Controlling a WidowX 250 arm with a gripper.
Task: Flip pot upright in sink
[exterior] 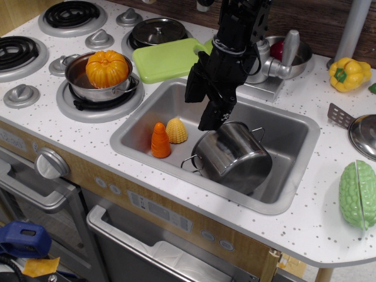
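pumpkin (107, 68), carrot (160, 141), corn (176, 130)
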